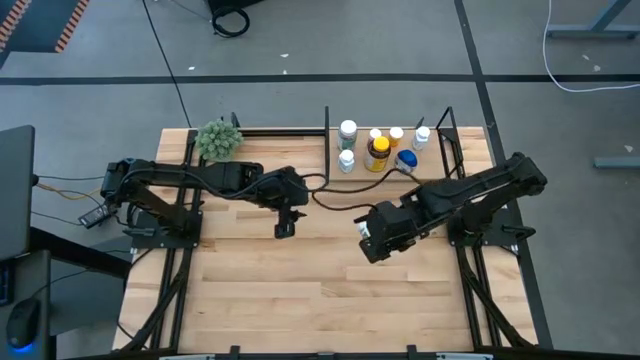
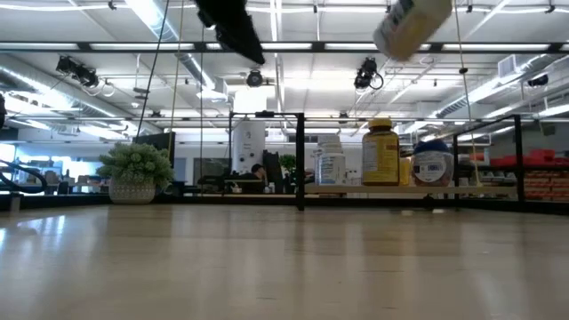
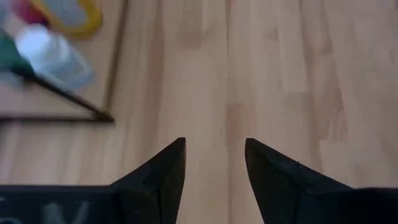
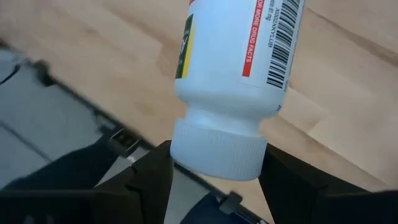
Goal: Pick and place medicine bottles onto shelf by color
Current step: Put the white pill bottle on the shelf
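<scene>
My right gripper (image 4: 217, 167) is shut on a white medicine bottle (image 4: 239, 56) with a white ribbed cap and a printed label. It is held high over the table's middle right (image 1: 368, 240), and the bottle shows tilted at the top of the low view (image 2: 411, 27). My left gripper (image 3: 214, 162) is open and empty above the bare tabletop at centre left (image 1: 285, 228). The shelf (image 1: 436, 160) stands at the far right. Several bottles stand upright on its board, among them a wide amber one with a yellow lid (image 1: 377, 152) and a blue-lidded one (image 1: 407, 160). My right gripper pinches the bottle's ribbed white cap (image 4: 217, 149) between its two fingers (image 4: 146, 177), one on each side of the cap. The bottle's body sticks out past the fingertips. It is lifted clear of the table and tilted in the low view (image 2: 411, 27).
A green fuzzy plant ball (image 1: 218, 140) in a pot sits at the far left of the table, beside the shelf frame's black rods (image 1: 290, 130). The shelf's black corner rods (image 3: 62, 102) show near my left gripper. Bare wooden planks (image 1: 320, 300) fill the table's near half.
</scene>
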Available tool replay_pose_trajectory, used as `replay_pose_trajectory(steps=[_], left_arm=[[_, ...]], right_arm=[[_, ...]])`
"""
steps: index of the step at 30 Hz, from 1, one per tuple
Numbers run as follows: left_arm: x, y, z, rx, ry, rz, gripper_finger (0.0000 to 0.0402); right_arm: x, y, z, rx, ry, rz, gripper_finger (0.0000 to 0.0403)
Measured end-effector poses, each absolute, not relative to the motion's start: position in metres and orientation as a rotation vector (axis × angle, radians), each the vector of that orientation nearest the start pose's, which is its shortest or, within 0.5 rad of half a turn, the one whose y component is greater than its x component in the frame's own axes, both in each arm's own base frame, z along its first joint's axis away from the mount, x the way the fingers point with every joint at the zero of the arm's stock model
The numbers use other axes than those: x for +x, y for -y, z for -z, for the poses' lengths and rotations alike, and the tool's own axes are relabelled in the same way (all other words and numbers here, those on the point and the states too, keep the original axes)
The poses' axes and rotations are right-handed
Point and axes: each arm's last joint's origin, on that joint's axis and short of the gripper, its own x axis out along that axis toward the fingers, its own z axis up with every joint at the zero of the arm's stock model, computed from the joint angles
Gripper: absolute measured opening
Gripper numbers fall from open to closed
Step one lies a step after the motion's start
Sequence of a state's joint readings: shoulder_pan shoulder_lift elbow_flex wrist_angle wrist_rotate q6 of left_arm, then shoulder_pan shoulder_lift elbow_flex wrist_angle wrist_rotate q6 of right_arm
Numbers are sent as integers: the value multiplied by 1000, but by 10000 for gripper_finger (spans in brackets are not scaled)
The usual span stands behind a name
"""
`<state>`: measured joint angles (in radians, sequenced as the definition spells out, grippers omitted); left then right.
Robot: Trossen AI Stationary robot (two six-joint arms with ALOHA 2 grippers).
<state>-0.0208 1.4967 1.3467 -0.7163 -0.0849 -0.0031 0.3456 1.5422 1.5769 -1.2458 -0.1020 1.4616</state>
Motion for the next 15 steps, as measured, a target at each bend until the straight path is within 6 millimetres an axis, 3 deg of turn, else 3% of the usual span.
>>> replay_pose_trajectory(steps=[3, 8, 15], left_arm=[[321, 5, -330, 55, -698, -28, 172], [330, 10, -375, 23, -306, 77, 172], [340, 7, -372, -25, -285, 63, 172]], right_arm=[[271, -103, -355, 1090, -1222, 498, 218], [272, -102, -355, 1045, -1229, 452, 218], [289, -99, -362, 1010, -1060, 329, 218]])
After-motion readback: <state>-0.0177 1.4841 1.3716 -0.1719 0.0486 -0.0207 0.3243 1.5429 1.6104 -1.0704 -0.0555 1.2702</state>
